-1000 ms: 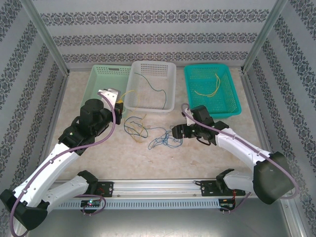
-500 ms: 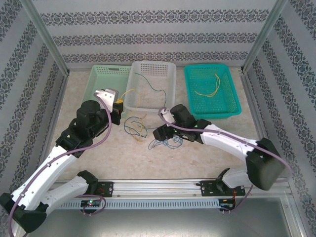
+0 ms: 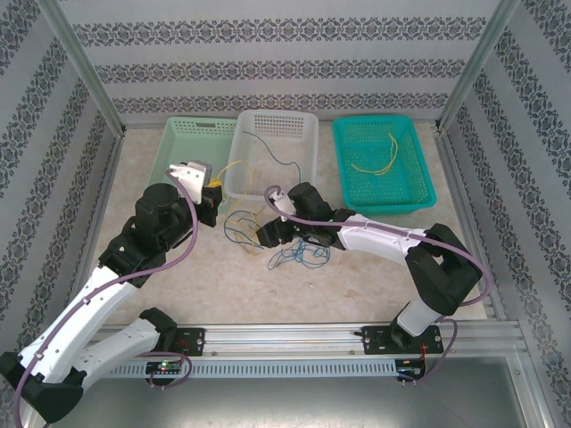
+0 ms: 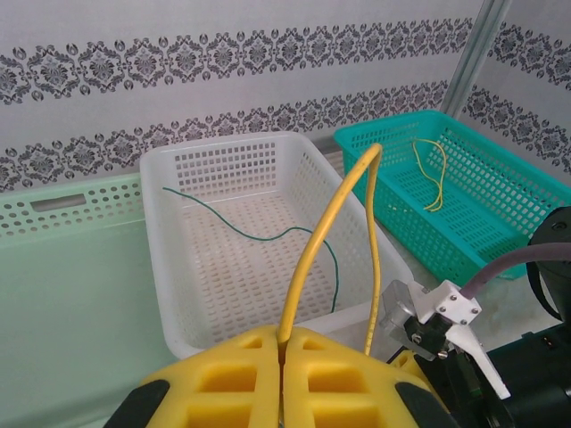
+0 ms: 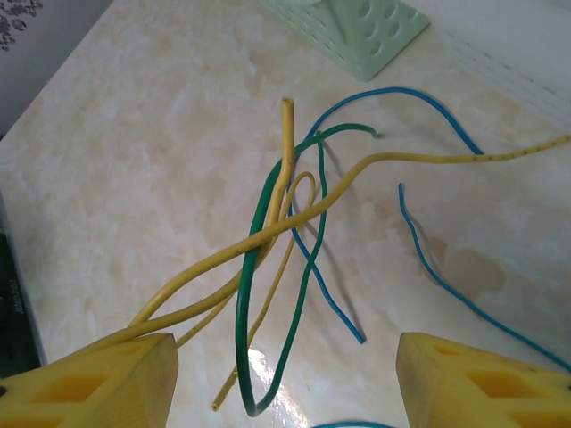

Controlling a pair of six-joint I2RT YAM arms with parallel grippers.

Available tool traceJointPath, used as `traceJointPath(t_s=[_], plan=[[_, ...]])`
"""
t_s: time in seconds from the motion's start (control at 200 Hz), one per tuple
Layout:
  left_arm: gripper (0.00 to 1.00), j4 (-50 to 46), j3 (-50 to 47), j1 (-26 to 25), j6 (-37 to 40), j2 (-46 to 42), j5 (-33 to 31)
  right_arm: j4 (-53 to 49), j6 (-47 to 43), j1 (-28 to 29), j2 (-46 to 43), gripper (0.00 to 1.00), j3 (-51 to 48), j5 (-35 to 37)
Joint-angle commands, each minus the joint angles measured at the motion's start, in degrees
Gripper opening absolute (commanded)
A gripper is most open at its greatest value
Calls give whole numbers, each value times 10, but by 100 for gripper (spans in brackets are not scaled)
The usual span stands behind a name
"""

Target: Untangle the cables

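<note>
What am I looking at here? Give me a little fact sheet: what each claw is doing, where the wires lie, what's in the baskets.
left gripper: shut on a yellow cable that arches up above it
right gripper: open, low over the tangle
tangle: yellow, green and blue cables crossing on the table
white basket: holds one green cable
teal basket: holds yellow strands
light green basket: left end of the row

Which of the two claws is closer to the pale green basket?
Left. The left gripper sits at the pale green basket's near right corner; the right gripper hovers farther right, over loose cables on the table.
</note>
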Motion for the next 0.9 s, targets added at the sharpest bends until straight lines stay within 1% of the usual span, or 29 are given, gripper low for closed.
traceJointPath(t_s=[0.0, 0.08, 0.21, 0.27, 0.34, 0.465, 0.595, 0.734, 0.899], plan=[[6, 29, -5, 5, -8, -9, 1, 35, 21, 5, -7, 61, -15, -8], [6, 35, -6, 5, -10, -8, 5, 40, 23, 6, 16, 50, -2, -18], [6, 33, -3, 5, -8, -10, 0, 35, 22, 7, 55, 23, 28, -33], [6, 28, -1, 6, -5, -13, -8, 26, 18, 6, 50, 11, 27, -28], [6, 17, -1, 5, 1, -16, -26, 18, 14, 2, 25, 0, 10, -17], [7, -6, -3, 6, 17, -10, -67, -2, 15, -19, -57, 0, -44, -4], [7, -18, -11, 6, 23, 2, -84, -41, 16, -47, -159, 0, -91, -12], [6, -41, -6, 12, 24, 24, -121, -101, 8, -79, -247, 0, -118, -39], [5, -65, -5, 21, 18, 40, -146, -181, -17, -133, -330, 0, -137, -33]])
